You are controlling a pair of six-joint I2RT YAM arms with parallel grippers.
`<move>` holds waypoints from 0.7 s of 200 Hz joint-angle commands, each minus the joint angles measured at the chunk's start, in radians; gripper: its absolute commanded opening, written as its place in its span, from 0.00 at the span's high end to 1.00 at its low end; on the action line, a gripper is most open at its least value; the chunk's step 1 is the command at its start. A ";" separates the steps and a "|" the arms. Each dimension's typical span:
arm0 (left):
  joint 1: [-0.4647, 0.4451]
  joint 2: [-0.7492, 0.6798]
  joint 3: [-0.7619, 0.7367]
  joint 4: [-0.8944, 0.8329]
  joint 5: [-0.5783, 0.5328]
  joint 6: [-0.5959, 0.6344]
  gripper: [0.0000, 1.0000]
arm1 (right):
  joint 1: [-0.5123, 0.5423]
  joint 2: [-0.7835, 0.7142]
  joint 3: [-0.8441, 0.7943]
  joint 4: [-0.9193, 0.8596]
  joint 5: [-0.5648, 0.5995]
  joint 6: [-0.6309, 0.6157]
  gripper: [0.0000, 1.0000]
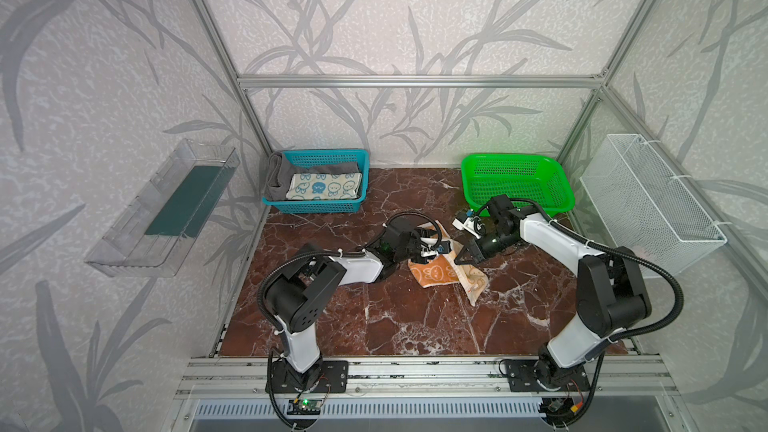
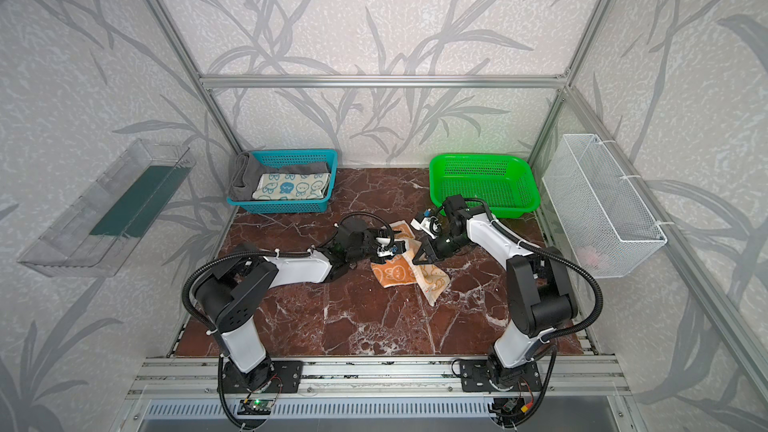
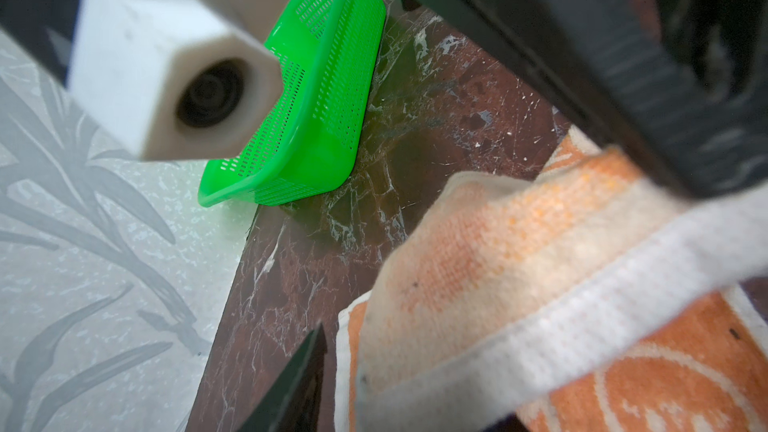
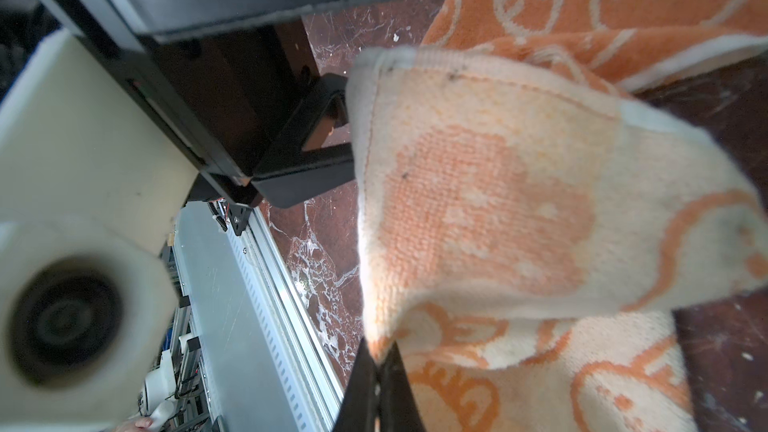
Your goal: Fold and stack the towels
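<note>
The orange and cream bunny towel (image 1: 432, 274) (image 2: 395, 274) lies crumpled at the table's middle. My right gripper (image 1: 459, 261) (image 4: 376, 361) is shut on one of its edges and holds a cream flap (image 4: 498, 201) off the table. My left gripper (image 1: 430, 251) (image 3: 415, 384) is low over the towel's far side. Its jaws stand apart with a raised fold (image 3: 519, 243) between them, and one fingertip (image 3: 307, 367) sits just beside the cloth. The teal and cream towel (image 1: 324, 189) lies folded on the dark grey towel (image 1: 278, 176) in the blue basket (image 1: 311, 205).
A green basket (image 1: 515, 157) (image 3: 316, 118) stands at the back right, just behind the right arm. A white wire basket (image 1: 648, 201) hangs on the right wall and a clear tray (image 1: 166, 209) on the left wall. Both grippers are close together.
</note>
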 commanded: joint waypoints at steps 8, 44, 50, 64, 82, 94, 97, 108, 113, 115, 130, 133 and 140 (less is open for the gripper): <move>-0.007 -0.005 -0.002 0.044 0.037 -0.021 0.56 | -0.010 0.023 0.017 -0.017 -0.026 0.006 1.00; -0.013 -0.008 -0.011 0.044 0.043 -0.020 0.50 | -0.014 0.031 0.017 -0.006 -0.027 0.023 1.00; -0.015 -0.009 -0.015 0.043 0.044 -0.018 0.49 | -0.017 0.031 0.015 -0.002 -0.029 0.028 1.00; -0.018 -0.013 -0.021 0.037 0.043 -0.016 0.46 | -0.024 0.031 0.015 0.005 -0.034 0.037 1.00; -0.023 -0.018 -0.029 0.023 0.043 -0.009 0.46 | -0.026 0.029 0.019 0.009 -0.043 0.045 1.00; -0.026 -0.017 -0.029 0.015 0.043 -0.007 0.50 | -0.027 0.031 0.024 0.009 -0.044 0.047 1.00; -0.026 -0.015 -0.029 0.014 0.043 -0.007 0.51 | -0.027 0.031 0.027 0.007 -0.044 0.046 1.00; -0.027 -0.013 -0.029 0.013 0.042 -0.007 0.55 | -0.027 0.031 0.029 0.004 -0.049 0.044 1.00; -0.027 -0.012 -0.026 0.013 0.041 -0.007 0.58 | -0.027 0.031 0.030 0.003 -0.052 0.044 1.00; -0.027 -0.012 -0.026 0.013 0.039 -0.007 0.59 | -0.027 0.031 0.033 0.002 -0.052 0.043 1.00; -0.027 -0.006 -0.021 0.013 0.037 -0.005 0.67 | -0.027 0.031 0.034 -0.004 -0.047 0.040 1.00; -0.027 -0.006 -0.021 0.013 0.037 -0.005 0.68 | -0.027 0.031 0.034 -0.004 -0.046 0.039 1.00; -0.027 -0.006 -0.019 0.014 0.037 -0.005 0.68 | -0.027 0.031 0.032 -0.008 -0.048 0.037 1.00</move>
